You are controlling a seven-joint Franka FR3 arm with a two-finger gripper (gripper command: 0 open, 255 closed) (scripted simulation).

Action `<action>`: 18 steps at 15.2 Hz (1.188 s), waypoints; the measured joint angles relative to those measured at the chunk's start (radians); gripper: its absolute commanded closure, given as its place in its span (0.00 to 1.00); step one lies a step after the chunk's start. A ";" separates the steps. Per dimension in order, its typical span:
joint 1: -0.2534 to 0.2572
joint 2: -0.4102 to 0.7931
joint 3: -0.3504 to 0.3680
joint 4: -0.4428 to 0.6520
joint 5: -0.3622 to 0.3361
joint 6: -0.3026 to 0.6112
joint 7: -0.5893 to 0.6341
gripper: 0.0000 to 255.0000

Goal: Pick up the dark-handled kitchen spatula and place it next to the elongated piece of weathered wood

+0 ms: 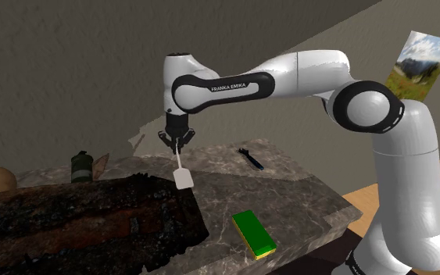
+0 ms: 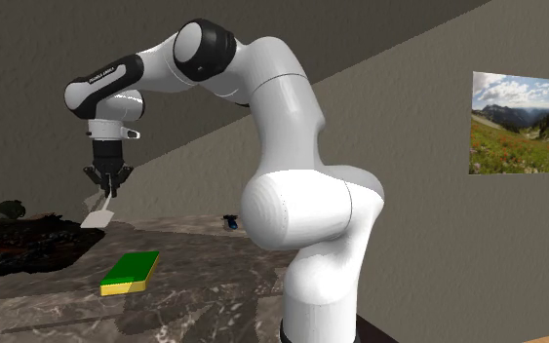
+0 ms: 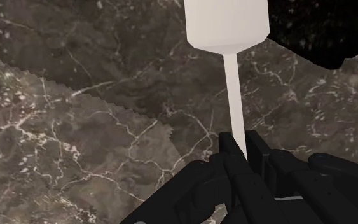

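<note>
My gripper is shut on the spatula's thin white shaft, and the handle end is hidden between the black fingers. The spatula hangs down in the air above the marble counter, its white blade at the bottom. The elongated weathered wood is a big, nearly black charred slab. It lies on the counter at the shoulder view's lower left. The blade hangs just off the wood's near end.
A green block with a yellow underside lies near the counter's front edge. A small black and blue tool lies further back. A dark green jar stands behind the wood. A landscape picture hangs on the wall.
</note>
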 measured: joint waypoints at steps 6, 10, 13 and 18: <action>-0.002 0.013 -0.004 -0.063 -0.008 0.074 0.011 1.00; -0.003 0.028 -0.008 -0.095 -0.015 0.120 0.016 1.00; -0.003 0.040 -0.011 -0.116 -0.021 0.154 0.021 1.00; -0.002 0.059 -0.017 -0.149 -0.032 0.206 0.031 1.00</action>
